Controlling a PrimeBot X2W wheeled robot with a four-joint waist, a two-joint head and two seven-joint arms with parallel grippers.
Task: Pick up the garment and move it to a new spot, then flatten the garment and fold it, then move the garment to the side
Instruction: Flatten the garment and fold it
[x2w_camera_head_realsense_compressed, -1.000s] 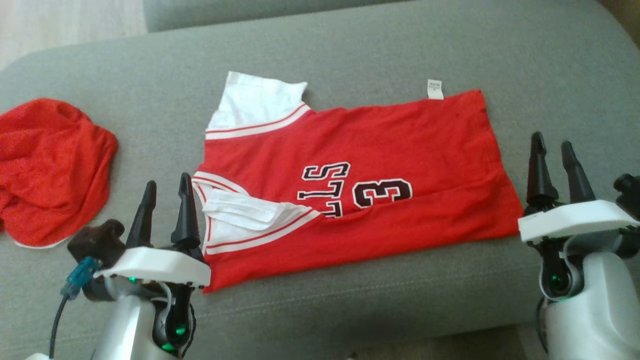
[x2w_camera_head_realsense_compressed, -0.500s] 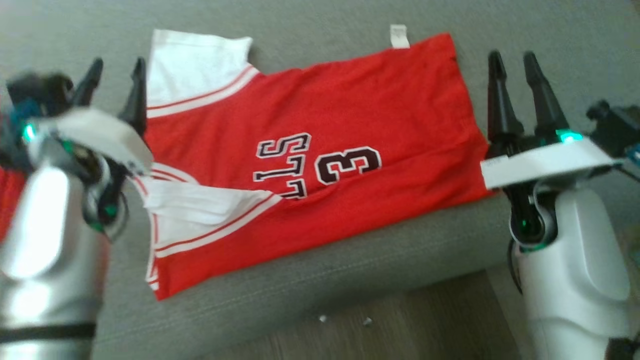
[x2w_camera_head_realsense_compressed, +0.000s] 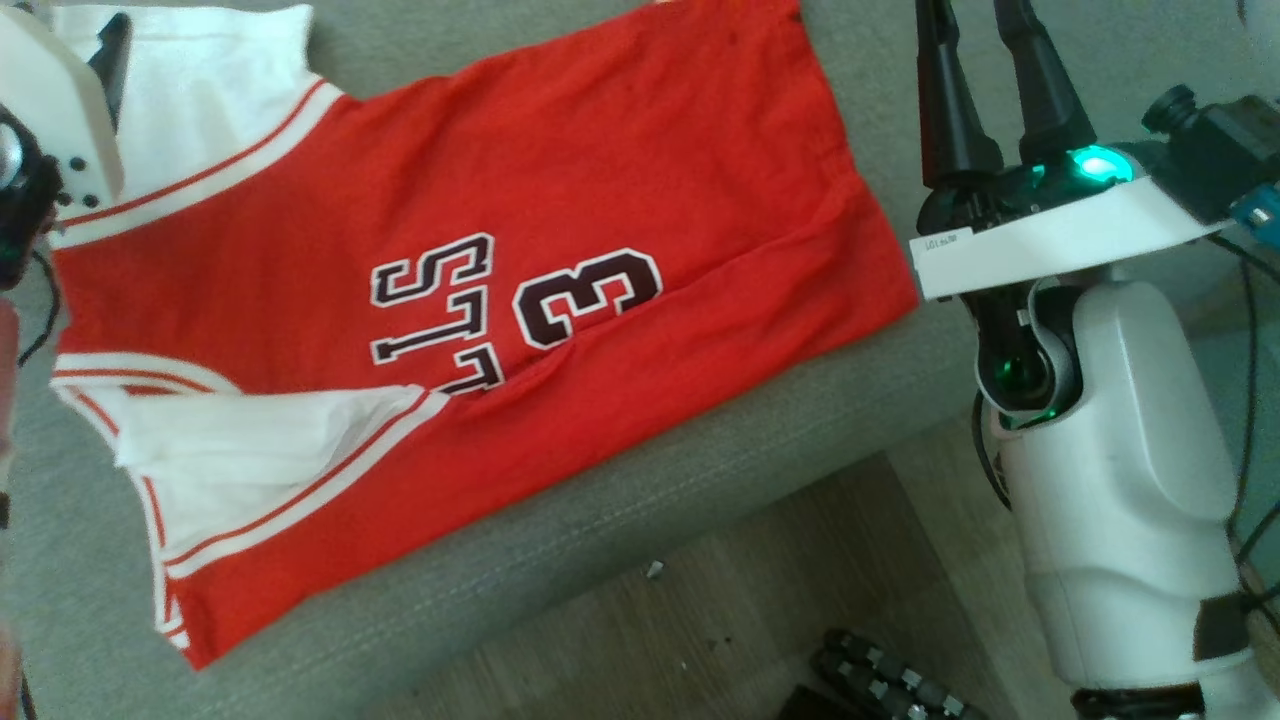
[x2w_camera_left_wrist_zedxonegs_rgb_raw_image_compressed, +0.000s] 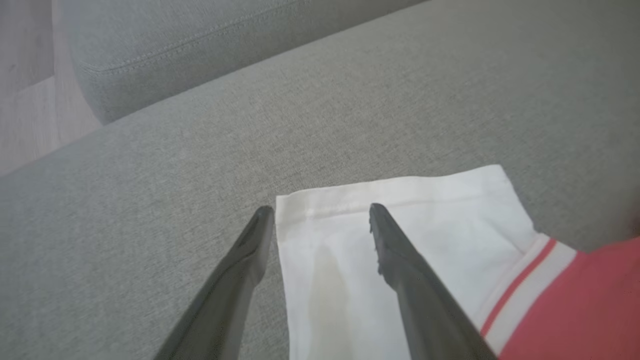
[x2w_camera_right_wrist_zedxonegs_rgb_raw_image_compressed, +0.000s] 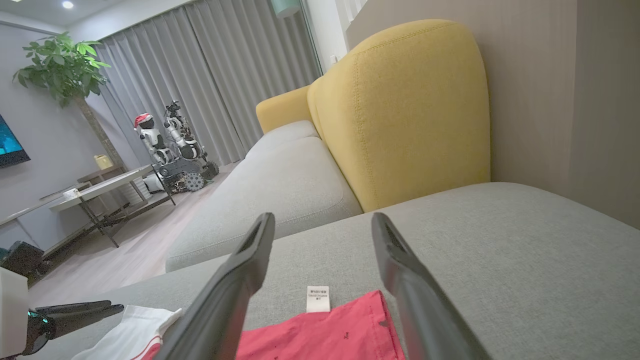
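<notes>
Head view: shirt (x2w_camera_head_realsense_compressed: 500, 170) flat near sofa (x2w_camera_head_realsense_compressed: 650, 480) front edge. Left gripper (x2w_camera_left_wrist_zedxonegs_rgb_raw_image_compressed: 320, 210) over far sleeve (x2w_camera_left_wrist_zedxonegs_rgb_raw_image_compressed: 440, 225) corner, right gripper (x2w_camera_right_wrist_zedxonegs_rgb_raw_image_compressed: 322, 216) above far hem (x2w_camera_head_realsense_compressed: 858, 190); both wide open, empty. You'd best drop both together, pinch evenly, fold toward front edge.

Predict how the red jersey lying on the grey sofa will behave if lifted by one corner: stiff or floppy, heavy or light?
Probably floppy: the red jersey shows creases and its white sleeve lies folded over itself. Likely light, being thin, flat cloth. It should drape and drag rather than slide cleanly on the textured sofa.
</notes>
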